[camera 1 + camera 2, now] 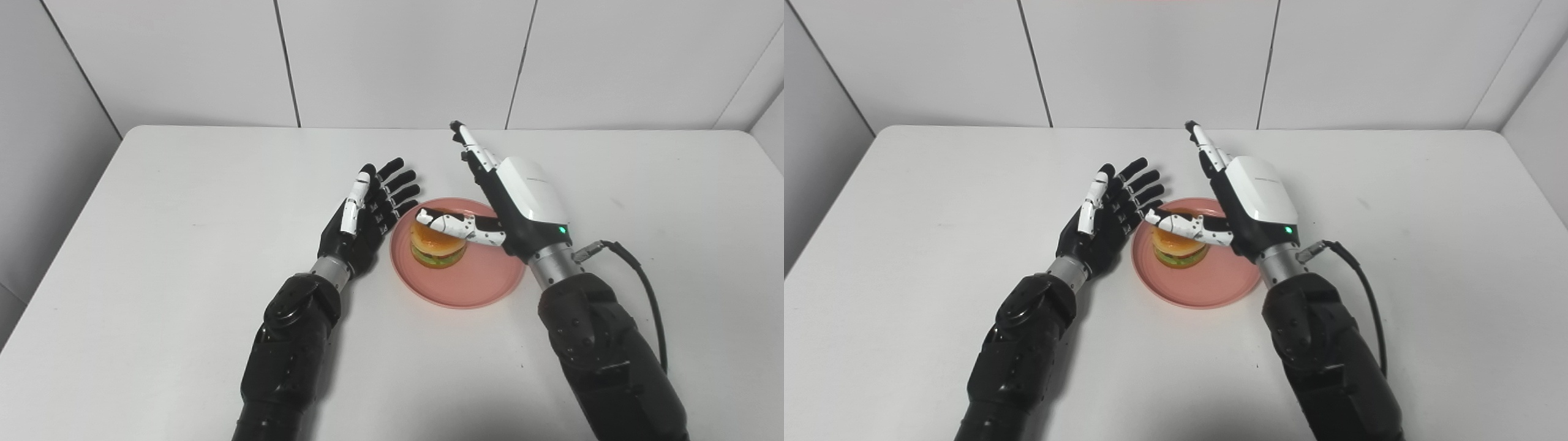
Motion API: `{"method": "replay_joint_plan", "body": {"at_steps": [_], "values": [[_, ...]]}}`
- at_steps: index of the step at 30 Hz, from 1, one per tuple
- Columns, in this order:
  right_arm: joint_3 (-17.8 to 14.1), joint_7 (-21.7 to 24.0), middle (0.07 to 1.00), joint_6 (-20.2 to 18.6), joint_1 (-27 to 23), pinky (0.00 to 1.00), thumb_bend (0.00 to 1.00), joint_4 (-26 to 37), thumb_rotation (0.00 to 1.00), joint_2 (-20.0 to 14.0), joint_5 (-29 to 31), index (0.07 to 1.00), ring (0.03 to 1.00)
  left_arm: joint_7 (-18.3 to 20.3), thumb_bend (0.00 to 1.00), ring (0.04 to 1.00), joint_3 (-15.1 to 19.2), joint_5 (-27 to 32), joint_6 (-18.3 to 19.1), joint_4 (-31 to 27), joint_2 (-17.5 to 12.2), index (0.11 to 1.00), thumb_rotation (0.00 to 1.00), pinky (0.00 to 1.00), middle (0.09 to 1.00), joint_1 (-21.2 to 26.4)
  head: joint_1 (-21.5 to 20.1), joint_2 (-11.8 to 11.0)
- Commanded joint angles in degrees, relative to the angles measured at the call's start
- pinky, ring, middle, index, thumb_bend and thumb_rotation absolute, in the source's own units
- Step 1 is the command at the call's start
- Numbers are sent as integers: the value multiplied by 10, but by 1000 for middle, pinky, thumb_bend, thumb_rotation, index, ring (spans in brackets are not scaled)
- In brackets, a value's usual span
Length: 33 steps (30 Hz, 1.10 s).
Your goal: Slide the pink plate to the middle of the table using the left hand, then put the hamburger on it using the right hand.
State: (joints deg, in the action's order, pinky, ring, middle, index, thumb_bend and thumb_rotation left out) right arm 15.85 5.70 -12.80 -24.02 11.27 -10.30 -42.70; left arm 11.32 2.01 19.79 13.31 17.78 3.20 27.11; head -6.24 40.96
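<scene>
Arms: both black forearms enter from the 6 o'clock edge, nearest the camera, and reach toward the centre of the scene.
Table [184, 245]: white, fills most of the view, with pale wall panels behind it at 12 o'clock.
Right hand [517, 202]: white-backed, over the 2 o'clock part of the plate; its fingers stretch straight toward 12 o'clock and its thumb [456, 225] lies across the top of the burger. It is open and grips nothing.
Left hand [367, 214]: just beside the plate's 9 o'clock rim, palm turned toward the plate, fingers apart and extended, holding nothing. Whether it touches the rim cannot be told.
Pink plate [471, 285]: sits flat near the middle of the table, between the two hands.
Hamburger [436, 245]: stands upright on the plate, toward its 10 o'clock side, bun on top, green layer showing low down.
Cable [643, 288]: black, loops from the right wrist toward 5 o'clock.
</scene>
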Motion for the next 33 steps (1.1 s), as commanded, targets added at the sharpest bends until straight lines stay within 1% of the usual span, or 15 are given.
{"method": "replay_joint_plan", "body": {"at_steps": [1, 2, 5, 8, 9, 10, 12, 13, 14, 16, 18, 25, 28, 31, 33], "values": [[-28, -46, 941, 27, 8, 651, 901, 8, 983, 10, 19, 983, 831, -16, 401, 844, 3, -14, 24, 2, -6, 858, 1000, 837, 855, -25, -2, 0], [-42, -62, 946, 35, 18, 655, 893, 2, 992, 16, 35, 981, 834, -17, 401, 844, 2, -20, 14, -5, -9, 859, 1000, 834, 855, -28, -5, 0], [-71, -93, 993, 61, 43, 871, 795, -14, 1000, 30, 80, 998, 958, -26, 395, 882, -6, -55, -29, -24, -17, 889, 1000, 881, 895, -41, -12, 0], [-76, -104, 999, 70, 50, 912, 776, -20, 1000, 34, 92, 1000, 981, -28, 392, 898, -6, -67, -46, -29, -18, 902, 1000, 902, 909, -45, -13, 0], [-83, -114, 1000, 71, 64, 916, 774, -21, 1000, 43, 104, 1000, 984, -33, 392, 899, -10, -84, -65, -36, -23, 903, 1000, 904, 911, -51, -19, 0], [-87, -121, 1000, 70, 75, 940, 767, -21, 1000, 49, 113, 1000, 994, -37, 400, 953, -13, -98, -80, -42, -27, 952, 1000, 961, 956, -55, -19, 0], [-95, -134, 1000, 72, 95, 959, 761, -23, 1000, 60, 127, 1000, 999, -40, 414, 989, -16, -118, -112, -48, -33, 987, 1000, 992, 989, -65, -20, 1], [-96, -137, 1000, 73, 97, 963, 760, -24, 1000, 62, 128, 1000, 1000, -39, 418, 995, -16, -120, -117, -48, -34, 994, 1000, 996, 995, -66, -19, 1], [-97, -138, 1000, 74, 99, 965, 759, -24, 1000, 63, 129, 1000, 1000, -39, 420, 998, -15, -122, -121, -48, -34, 998, 1000, 999, 998, -67, -19, 1], [-101, -148, 1000, 84, 117, 963, 732, -30, 1000, 70, 139, 1000, 1000, -39, 440, 1000, -16, -136, -153, -47, -40, 1000, 1000, 1000, 1000, -77, -18, 1], [-102, -155, 1000, 91, 128, 964, 718, -37, 1000, 74, 147, 1000, 1000, -43, 447, 1000, -18, -149, -171, -51, -43, 1000, 1000, 1000, 1000, -87, -15, 1], [-99, -168, 1000, 112, 129, 968, 739, -58, 1000, 78, 158, 1000, 1000, -53, 444, 1000, -24, -175, -192, -64, -46, 1000, 1000, 1000, 1000, -115, -13, 4], [-97, -177, 1000, 128, 127, 981, 703, -75, 1000, 83, 163, 1000, 1000, -54, 420, 1000, -27, -186, -214, -61, -51, 1000, 1000, 1000, 1000, -134, -15, 5], [-96, -179, 1000, 135, 127, 983, 703, -90, 1000, 86, 169, 1000, 1000, -47, 417, 1000, -30, -184, -217, -65, -54, 1000, 1000, 1000, 1000, -147, -20, 8], [-98, -175, 1000, 142, 127, 981, 606, -104, 1000, 90, 190, 1000, 998, -40, 405, 1000, -33, -180, -216, -71, -56, 1000, 1000, 1000, 1000, -161, -22, 10]]}}
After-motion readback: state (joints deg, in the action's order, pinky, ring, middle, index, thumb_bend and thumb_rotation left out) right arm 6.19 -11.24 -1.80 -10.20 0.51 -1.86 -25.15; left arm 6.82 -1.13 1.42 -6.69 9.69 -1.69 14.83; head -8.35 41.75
